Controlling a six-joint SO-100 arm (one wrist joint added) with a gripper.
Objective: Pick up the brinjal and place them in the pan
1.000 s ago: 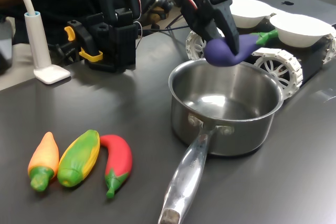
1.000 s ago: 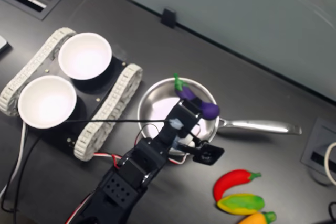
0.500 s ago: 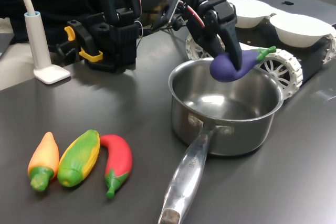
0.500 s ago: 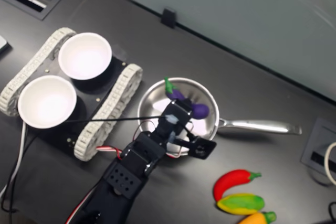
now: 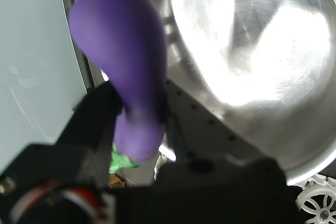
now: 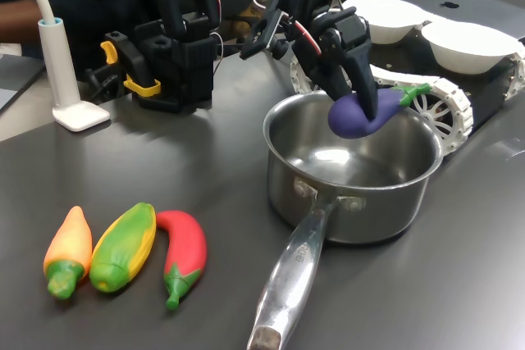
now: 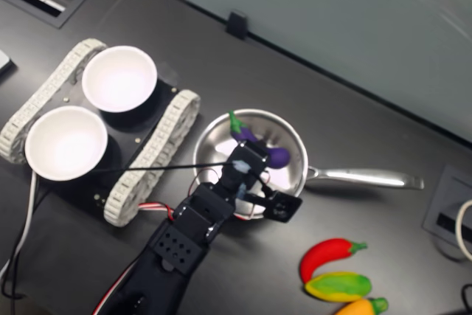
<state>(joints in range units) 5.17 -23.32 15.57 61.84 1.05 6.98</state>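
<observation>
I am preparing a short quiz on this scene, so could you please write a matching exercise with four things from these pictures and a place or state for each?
Things:
1. brinjal
2. pan
3. red chilli
4. white bowls

Places or states:
A. lying on the dark table beside the corn
B. sitting on a tracked white-wheeled base
C. held in the tool above the steel rim
D. standing on the table with nothing inside, long handle sticking out

Pairs: 1-C, 2-D, 3-A, 4-B
</observation>
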